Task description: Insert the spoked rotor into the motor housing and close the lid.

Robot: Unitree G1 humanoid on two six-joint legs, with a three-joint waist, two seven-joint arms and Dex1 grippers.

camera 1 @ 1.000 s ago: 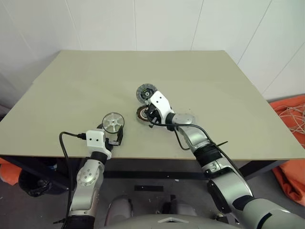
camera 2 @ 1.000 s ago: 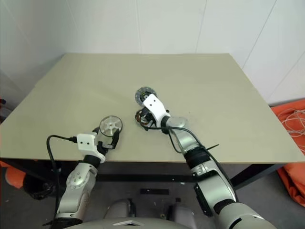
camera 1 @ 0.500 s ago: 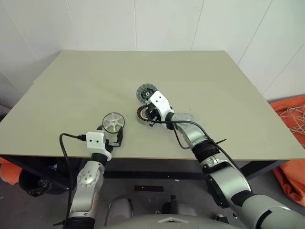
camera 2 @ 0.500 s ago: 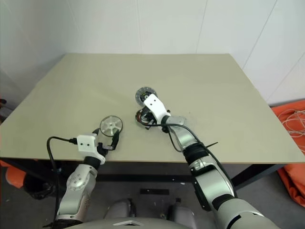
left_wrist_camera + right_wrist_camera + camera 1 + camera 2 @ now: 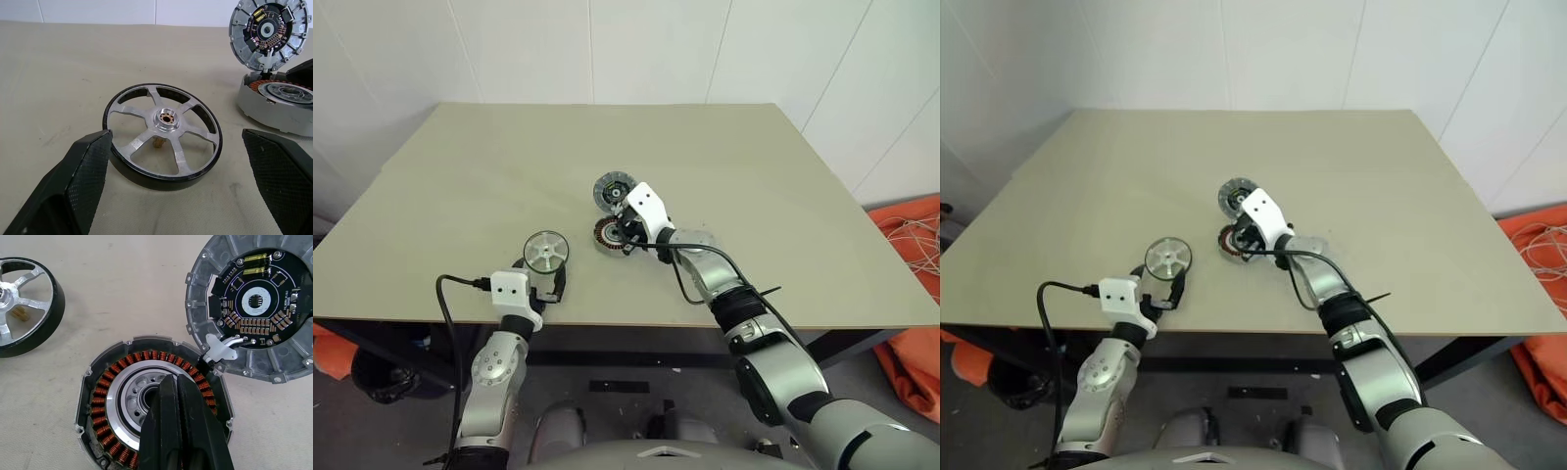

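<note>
The spoked rotor (image 5: 546, 249) lies flat on the table, silver with a dark rim, near the front left. My left gripper (image 5: 544, 276) sits just on the near side of it, open; its fingers (image 5: 83, 171) stand wide on either side of the rotor (image 5: 164, 134) without touching it. The motor housing (image 5: 606, 235) lies in the middle of the table, its copper windings (image 5: 105, 394) showing. The lid (image 5: 610, 189) stands tilted open at the housing's far edge, its circuit board (image 5: 254, 303) exposed. My right gripper (image 5: 173, 381) is shut and empty, its tip over the housing's silvery centre.
The table's front edge (image 5: 607, 321) runs just below my left hand. A black cable (image 5: 445, 294) loops from my left wrist. Orange cloth (image 5: 911, 255) lies on the floor past the table's right side. A white wall backs the table.
</note>
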